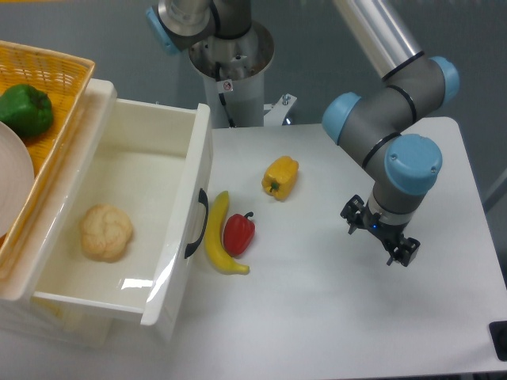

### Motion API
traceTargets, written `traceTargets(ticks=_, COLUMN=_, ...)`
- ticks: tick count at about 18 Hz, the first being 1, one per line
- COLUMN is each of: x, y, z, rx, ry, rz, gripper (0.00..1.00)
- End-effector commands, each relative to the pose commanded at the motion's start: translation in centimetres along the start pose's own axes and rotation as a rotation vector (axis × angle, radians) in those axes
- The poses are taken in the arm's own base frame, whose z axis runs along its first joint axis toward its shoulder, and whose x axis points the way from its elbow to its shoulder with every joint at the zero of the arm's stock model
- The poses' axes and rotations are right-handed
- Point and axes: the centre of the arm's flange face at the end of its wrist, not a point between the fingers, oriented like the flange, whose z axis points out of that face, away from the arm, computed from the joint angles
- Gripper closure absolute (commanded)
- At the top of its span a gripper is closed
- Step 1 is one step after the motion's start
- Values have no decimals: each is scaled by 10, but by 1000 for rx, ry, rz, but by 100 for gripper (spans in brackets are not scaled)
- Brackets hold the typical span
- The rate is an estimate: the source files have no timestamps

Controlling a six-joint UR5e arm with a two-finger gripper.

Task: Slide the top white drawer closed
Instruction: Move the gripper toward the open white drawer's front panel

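Top white drawer [119,214] stands pulled out at left (a bread roll inside), black handle [196,224] facing a banana [219,245]; the gripper [379,238] hovers well right, fingers spread, holding nothing

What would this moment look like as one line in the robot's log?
top white drawer: open, bread roll inside | gripper: above table, far from handle | banana, red pepper beside drawer front

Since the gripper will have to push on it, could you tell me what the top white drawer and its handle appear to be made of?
The top white drawer looks like glossy plastic or lacquered board: bright reflections streak its front panel. Its handle is a curved black bar, probably plastic or coated metal; the picture cannot settle which.
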Motion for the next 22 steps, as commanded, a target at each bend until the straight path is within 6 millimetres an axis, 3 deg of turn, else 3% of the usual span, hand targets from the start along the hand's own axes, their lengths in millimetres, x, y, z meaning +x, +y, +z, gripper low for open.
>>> traceTargets(ticks=6, x=11, y=-23, z=-4, rx=16, ry=-2, rz=-117, gripper=0)
traceTargets(ticks=9, x=29, y=-38, z=-10, rx=87, ry=43, rz=-278, gripper=24)
traceTargets(ticks=10, x=33, y=-43, z=-11, rx=128, ry=71, rz=-349, gripper=36)
traceTargets(ticks=11, x=36, y=-46, z=-14, rx=167, ry=95, rz=-377, gripper=58)
traceTargets(ticks=13, x=50, y=-57, z=-25, rx=201, ry=106, rz=-367, gripper=63)
traceTargets(ticks=16, x=75, y=-74, z=-46, rx=198, ry=117, rz=-364, gripper=79)
traceTargets(ticks=18, x=90, y=-85, z=-60, rx=219, ry=144, rz=-397, gripper=85)
traceTargets(ticks=22, x=106, y=-95, z=-71, rx=265, ry=212, rz=-404, gripper=100)
